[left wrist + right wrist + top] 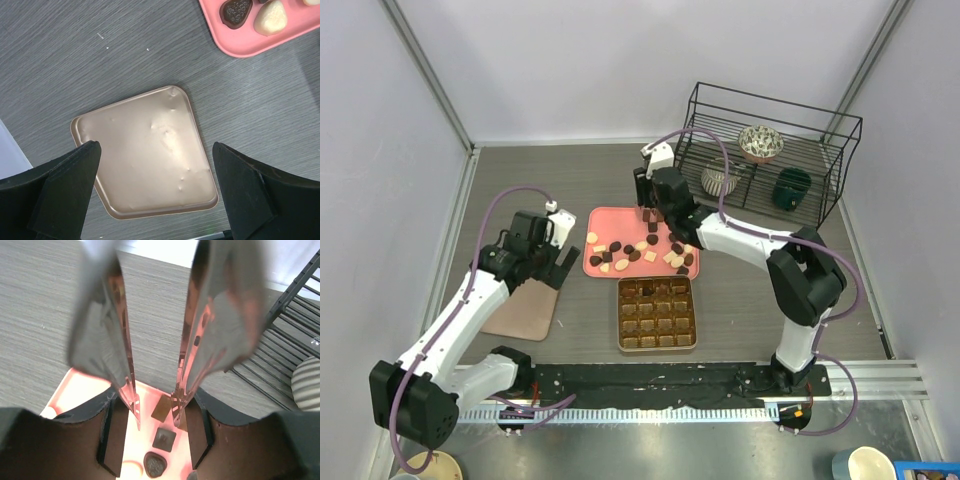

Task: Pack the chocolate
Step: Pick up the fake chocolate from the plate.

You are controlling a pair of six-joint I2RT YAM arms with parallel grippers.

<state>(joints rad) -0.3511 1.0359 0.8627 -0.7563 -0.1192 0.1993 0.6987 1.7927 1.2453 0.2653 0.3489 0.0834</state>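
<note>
Grey wood-grain table (pixel 750 310). Left gripper (pixel 558 268): jaws spread wide, empty, over a gold lid (pixel 525 312). Pink tray (pixel 610 220): the chocolate (pixel 652 240) lies scattered here (none lifted). Right gripper (pixel 155 407): half-parted, holding nothing, tips straddling a tan square (pixel 162 409) directly below; right arm nearer.

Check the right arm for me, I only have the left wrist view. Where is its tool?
Observer: The right tool hangs over the far edge of the pink tray, jaws apart.
Operator: Anything between them?
Observer: A flat brown square chocolate lies on the tray between the fingertips; the jaws are not closed on it.
Operator: Where's the box?
Observer: The gridded box sits on the table just in front of the tray, on the arms' side.
</note>
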